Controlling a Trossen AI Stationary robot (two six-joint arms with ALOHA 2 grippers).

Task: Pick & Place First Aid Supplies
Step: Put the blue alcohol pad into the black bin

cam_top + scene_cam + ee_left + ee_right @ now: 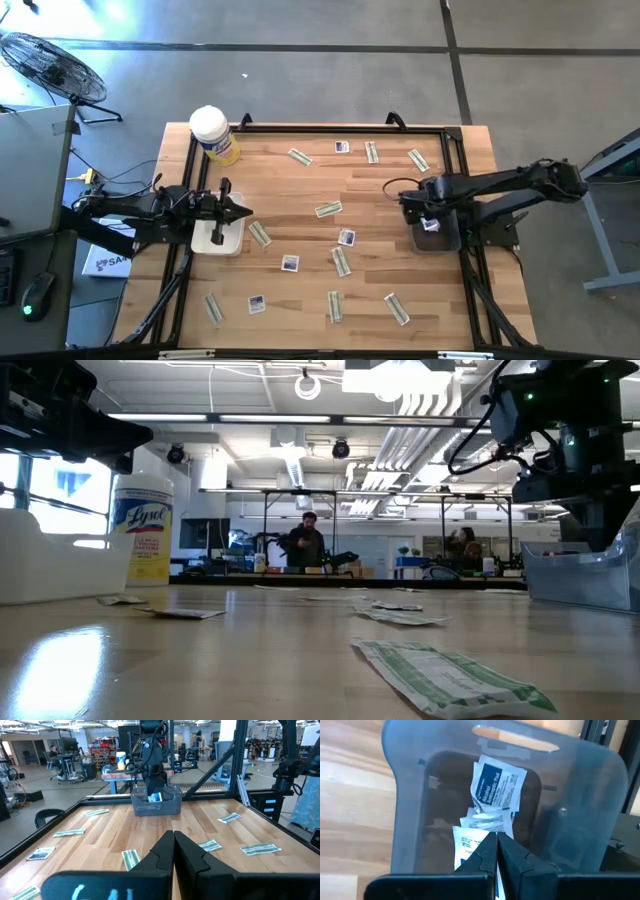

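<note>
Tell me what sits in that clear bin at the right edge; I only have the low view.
Observer: Several white square packets with blue print lie inside the clear bin.
Operator: Where is the right gripper?
Observer: The right gripper hangs directly over those packets, fingers shut; whether it pinches one, I cannot tell.
Operator: And the left arm?
Observer: The left gripper is shut above a white tray at the table's left side.
</note>
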